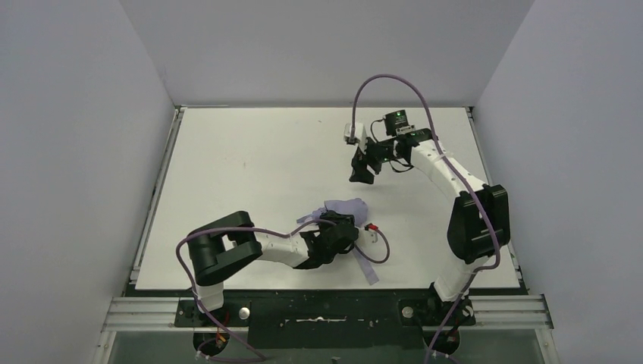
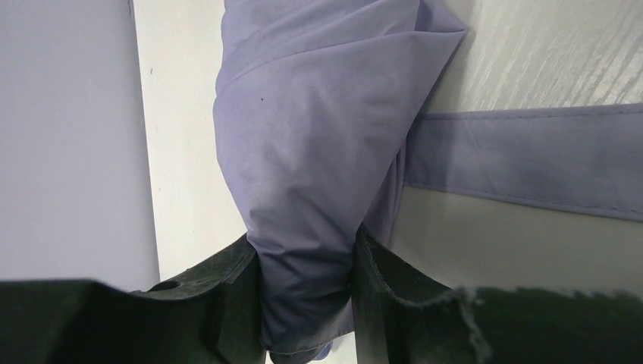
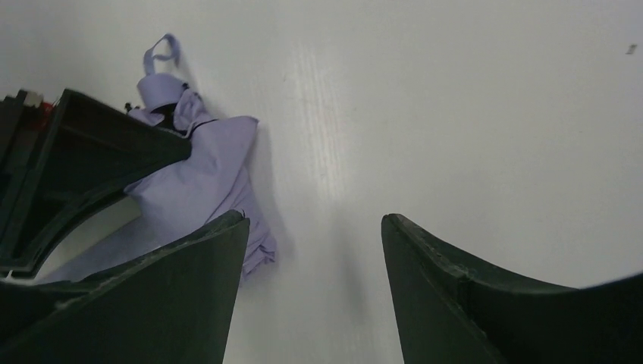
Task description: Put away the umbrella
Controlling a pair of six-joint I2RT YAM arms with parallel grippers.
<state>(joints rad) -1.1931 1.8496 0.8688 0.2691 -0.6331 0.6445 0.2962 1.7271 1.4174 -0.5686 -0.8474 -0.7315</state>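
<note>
left gripper (image 2: 307, 262): clamped on umbrella (image 2: 318, 136) fabric — near table (image 1: 250, 152) front edge
right gripper (image 3: 312, 227): fingers apart, over far tabletop — well apart from umbrella

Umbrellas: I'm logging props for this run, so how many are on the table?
1. The umbrella lies near the front middle of the table, its folded lavender fabric clamped in the left gripper. The right gripper is open and holds nothing. No other umbrella seems hidden.

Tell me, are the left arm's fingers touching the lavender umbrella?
Touching. The left wrist view shows both fingers pressed into the umbrella fabric, pinching it between them.
</note>
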